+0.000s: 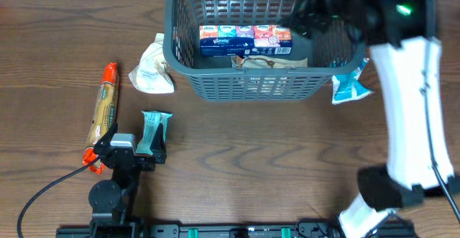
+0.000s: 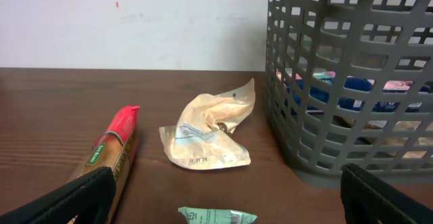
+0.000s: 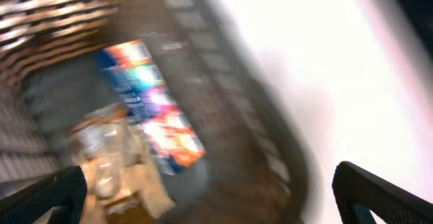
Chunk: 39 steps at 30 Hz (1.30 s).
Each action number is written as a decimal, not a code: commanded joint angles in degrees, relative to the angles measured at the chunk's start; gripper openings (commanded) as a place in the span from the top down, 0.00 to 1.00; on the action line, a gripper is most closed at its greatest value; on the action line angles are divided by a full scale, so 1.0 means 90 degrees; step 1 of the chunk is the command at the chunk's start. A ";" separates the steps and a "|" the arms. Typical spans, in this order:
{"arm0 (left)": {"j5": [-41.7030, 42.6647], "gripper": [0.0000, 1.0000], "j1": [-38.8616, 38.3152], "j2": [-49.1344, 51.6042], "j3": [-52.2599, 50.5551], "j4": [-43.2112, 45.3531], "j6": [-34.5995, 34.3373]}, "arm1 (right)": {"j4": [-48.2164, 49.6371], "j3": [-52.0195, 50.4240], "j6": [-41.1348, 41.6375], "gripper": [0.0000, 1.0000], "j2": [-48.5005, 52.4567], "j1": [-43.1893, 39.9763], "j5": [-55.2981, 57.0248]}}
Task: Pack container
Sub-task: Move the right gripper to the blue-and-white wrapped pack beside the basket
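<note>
1. Container (image 1: 251, 87), the dark grey slotted basket, stands at the far edge of the counter (image 1: 237, 166), about midway along it. Packing looks partly done, with two items inside and four outside.
2. Toward the left edge lies a long red-ended package (image 1: 104, 112); its green label is too small to read.
3. Just right of it, a green packet (image 1: 154, 131) sits close in front of the left end effector (image 2: 226, 187), whose fingers are spread wide and grasp nothing.
4. A crumpled cream packet (image 1: 152, 72) lies just beside the container's left wall; its small print is illegible.
5. Inside, a multicoloured tissue pack (image 1: 244, 40) appears to read "Kleenex", and a brownish packet (image 1: 269, 62) lies on its near side.
6. Above the container's right part hangs the right end effector (image 3: 210, 190), released, with nothing between its fingers.
7. A blue packet (image 1: 351, 85) lies against the container's right near corner, its lettering unreadable.
</note>
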 commanded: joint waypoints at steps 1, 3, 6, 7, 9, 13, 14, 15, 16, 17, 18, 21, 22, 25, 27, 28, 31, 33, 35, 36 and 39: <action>0.0182 0.01 -0.0019 -0.0046 -0.0119 -0.0219 -0.0034 | 0.0206 0.0051 0.2470 0.01 -0.0447 -0.0563 0.2188; 0.0182 0.01 -0.0019 -0.0046 -0.0119 -0.0219 -0.0034 | 0.0180 0.0051 0.3956 0.01 -0.0690 -0.1059 0.2941; 0.0182 0.01 -0.0019 -0.0046 -0.0119 -0.0219 -0.0034 | -0.0321 0.0049 0.5467 0.01 -0.0896 -0.1902 0.2832; 0.0182 0.01 -0.0019 -0.0046 -0.0119 -0.0216 -0.0034 | -0.0503 0.0049 0.5559 0.01 -0.0908 -0.2142 0.2589; 0.0182 0.01 -0.0019 -0.0046 -0.0119 -0.0219 -0.0034 | -0.0906 0.0036 0.5552 0.01 -0.0867 -0.2637 0.2055; 0.0180 0.01 -0.0019 -0.0046 -0.0119 -0.0219 -0.0034 | -0.1627 -0.0007 0.5396 0.01 -0.0546 -0.3164 0.1513; 0.0180 0.01 -0.0019 -0.0046 -0.0119 -0.0219 -0.0034 | -0.1744 -0.0041 0.5185 0.01 -0.0440 -0.3203 0.1384; 0.0180 0.01 -0.0019 -0.0046 -0.0119 -0.0219 -0.0034 | -0.1875 -0.0092 0.4872 0.01 -0.0311 -0.3208 0.1175; 0.0180 0.01 -0.0019 -0.0046 -0.0119 -0.0219 -0.0034 | -0.1953 -0.0131 0.4721 0.01 -0.0231 -0.3208 0.1056; 0.0180 0.01 -0.0019 -0.0046 -0.0119 -0.0219 -0.0034 | -0.2038 -0.0194 0.4544 0.01 -0.0119 -0.3206 0.0882; 0.0180 0.01 -0.0019 -0.0046 -0.0119 -0.0219 -0.0034 | -0.2096 -0.0282 0.4379 0.01 -0.0007 -0.3208 0.0760; 0.0180 0.01 -0.0019 -0.0046 -0.0119 -0.0216 -0.0032 | -0.2050 -0.0568 0.4024 0.01 0.0265 -0.3208 0.0585; 0.0180 0.01 -0.0019 -0.0046 -0.0119 -0.0216 -0.0032 | -0.1994 -0.0663 0.3793 0.01 0.0357 -0.3208 0.0435; 0.0180 0.01 -0.0019 -0.0046 -0.0119 -0.0216 -0.0032 | -0.1938 -0.0942 0.3062 0.01 0.0563 -0.3208 -0.0202; 0.0180 0.01 -0.0019 -0.0046 -0.0119 -0.0216 -0.0032 | -0.1936 -0.1076 0.2781 0.01 0.0661 -0.3208 -0.0469; 0.0177 0.01 -0.0019 -0.0046 -0.0119 -0.0216 -0.0032 | -0.1904 -0.1149 0.2720 0.01 0.0699 -0.3208 -0.0476; 0.0177 0.01 -0.0019 -0.0046 -0.0119 -0.0216 -0.0032 | -0.1673 -0.1387 0.2710 0.01 0.0724 -0.3208 -0.0476; 0.0177 0.01 -0.0019 -0.0046 -0.0119 -0.0216 -0.0032 | -0.1600 -0.1472 0.2633 0.01 0.0724 -0.3211 -0.0471; 0.0177 0.01 -0.0019 -0.0046 -0.0119 -0.0216 -0.0032 | -0.1537 -0.1574 0.2424 0.01 0.0724 -0.3208 -0.0474; 0.0177 0.01 -0.0019 -0.0046 -0.0119 -0.0219 -0.0032 | -0.1513 -0.1617 0.2373 0.01 0.0724 -0.3213 -0.0459; 0.0177 0.01 -0.0019 -0.0046 -0.0119 -0.0216 -0.0032 | -0.1450 -0.1787 0.2305 0.01 0.0724 -0.3257 -0.0461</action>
